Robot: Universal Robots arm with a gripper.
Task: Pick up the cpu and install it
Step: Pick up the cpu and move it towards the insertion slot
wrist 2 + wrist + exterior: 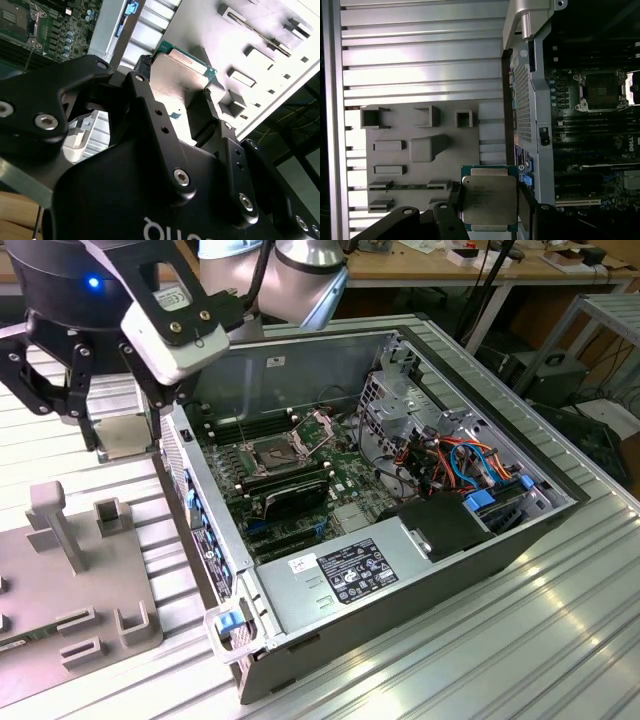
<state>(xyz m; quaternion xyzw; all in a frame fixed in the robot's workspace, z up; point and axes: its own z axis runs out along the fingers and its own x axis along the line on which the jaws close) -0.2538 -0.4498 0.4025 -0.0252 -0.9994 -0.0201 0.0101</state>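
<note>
In the exterior view, the gripper (120, 410) is seen raised above the ribbed table (480, 660), near the grey fixture plate (90, 580) and just outside the wall of the open computer case (400, 580). One case and one fixture plate are counted. On the green board (345, 475) one socket (280, 450) is found, with its metal frame swung up, presumably so that the seat is left free for the chip.

In the second wrist view, the cpu (182, 75) is clamped between two black fingers (142, 67), one against each of two opposite edges. The grip is judged to be taken at the edges so that the grey metal face and the underside are not pressed.

In the first wrist view, the one cpu (487, 200) is held clear of the fixture plate (420, 150), between that plate and the case. Its face is turned flat toward the camera, a pose judged suited to a level seating. The two fingers (526, 202) are closed on its sides. One socket (600, 90) is seen lying open and well apart from the chip. Several pockets are moulded into the plate, and none of them is seen to hold a chip.
</note>
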